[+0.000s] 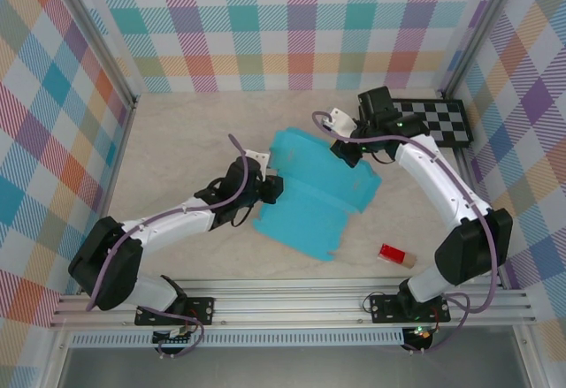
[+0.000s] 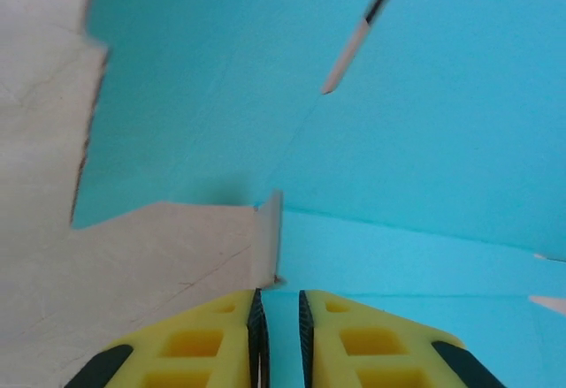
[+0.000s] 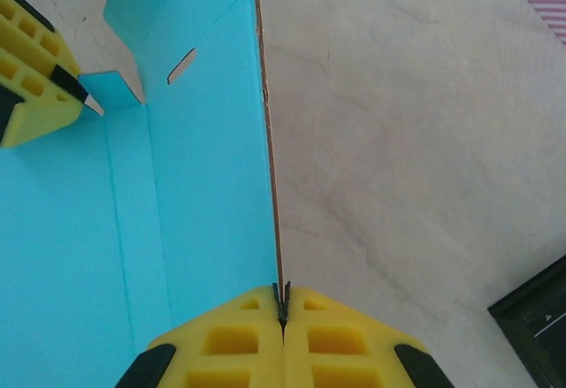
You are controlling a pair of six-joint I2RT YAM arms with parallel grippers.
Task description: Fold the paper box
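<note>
Where the table's [image 1: 177, 140] near edge runs, a red block [image 1: 393, 254] is seen, apart from the paper box [image 1: 314, 202] spread teal-side up mid-table. Its left edge is met by the left gripper [image 2: 279, 304], jaws a slit apart; a grip cannot be told. Its raised far edge is clamped by the right gripper [image 3: 283, 304]. Bare tabletop is found beyond, toward the checkerboard [image 1: 438, 121].

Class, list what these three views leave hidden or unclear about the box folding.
- Top view: where the left gripper touches the paper box, hidden under its own wrist.
- Left wrist view: whether its jaws pinch the upright tab; too close and blurred.
- Right wrist view: the checkerboard, cut off at the corner.
</note>
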